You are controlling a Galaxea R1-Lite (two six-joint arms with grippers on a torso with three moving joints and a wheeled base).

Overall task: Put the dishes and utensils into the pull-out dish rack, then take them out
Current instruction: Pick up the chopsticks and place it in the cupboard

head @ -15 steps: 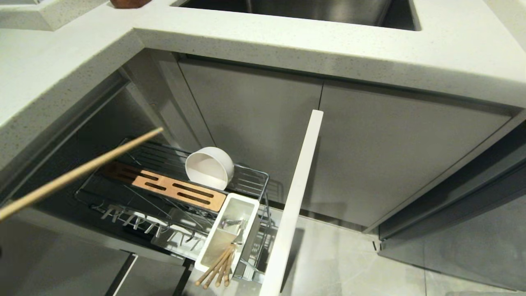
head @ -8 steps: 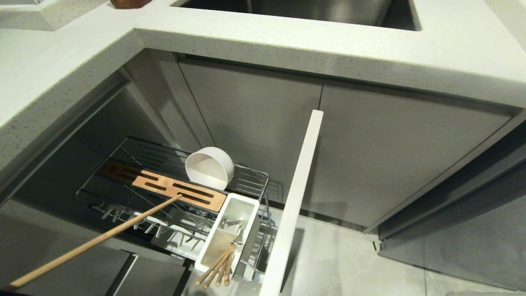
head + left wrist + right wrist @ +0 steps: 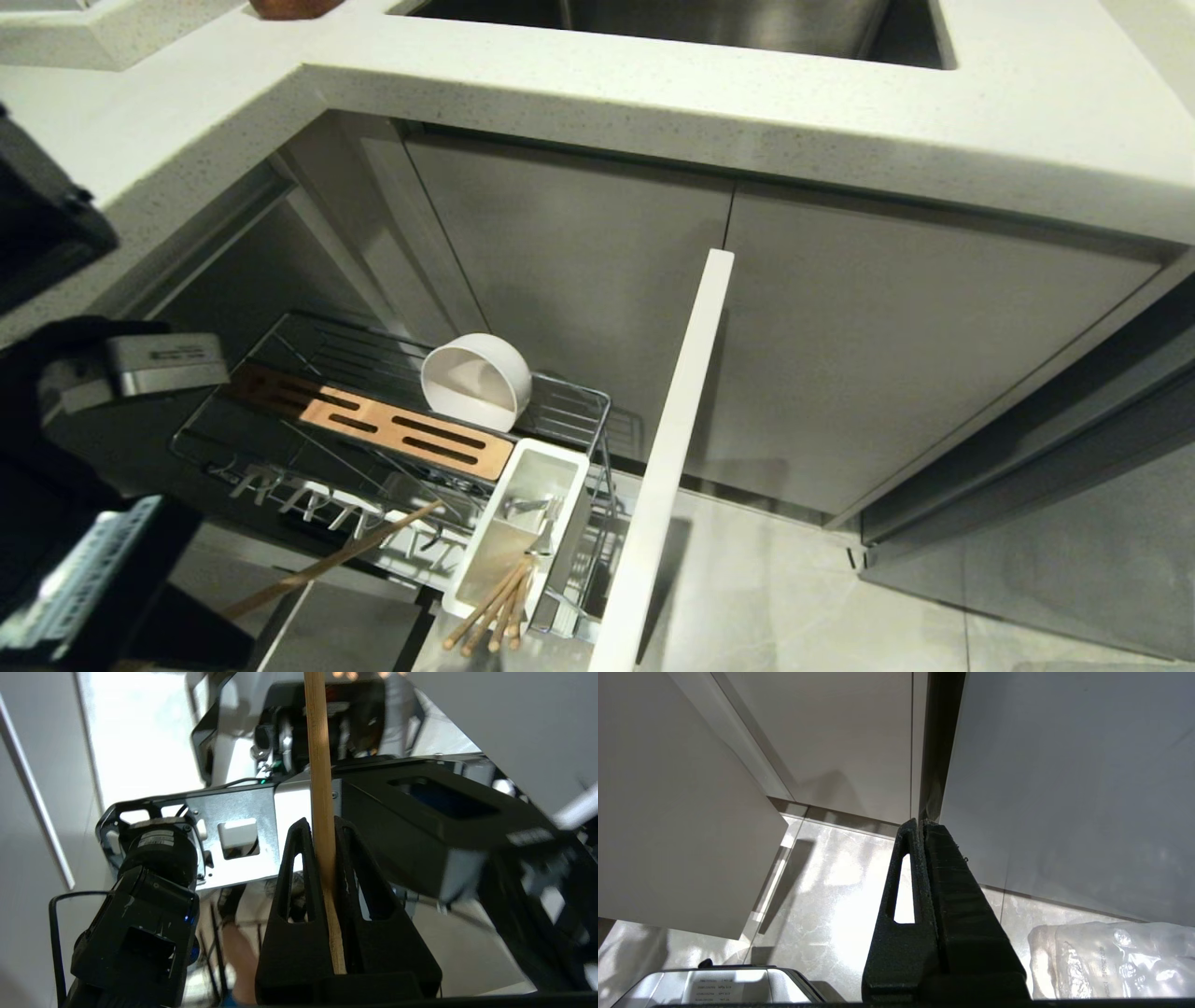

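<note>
The pull-out dish rack (image 3: 597, 411) stands drawn out below the counter. A cream-white bowl (image 3: 476, 381) leans on its side behind the slotted wooden strip (image 3: 373, 420). The white caddy (image 3: 560, 467) holds several chopsticks (image 3: 495, 607) and a metal spoon (image 3: 527, 509). My left gripper (image 3: 321, 823) is shut on one light-wood chopstick (image 3: 317, 742). In the head view that chopstick (image 3: 336, 558) slants low, with its tip by the prong row (image 3: 308, 504), just left of the caddy. My left arm (image 3: 84, 448) fills the left edge. My right gripper (image 3: 920, 823) is shut and empty, parked low over the floor.
The speckled countertop (image 3: 653, 93) overhangs the rack, with the steel sink (image 3: 700, 23) behind it. The rack's pale front panel (image 3: 667, 448) stands edge-on to the right of the caddy. A clear plastic bag (image 3: 1111, 956) lies on the tiled floor near my right gripper.
The held chopstick has swung down from above the rack's back left to low beside the prong row. My left arm has come into the head view at the left.
</note>
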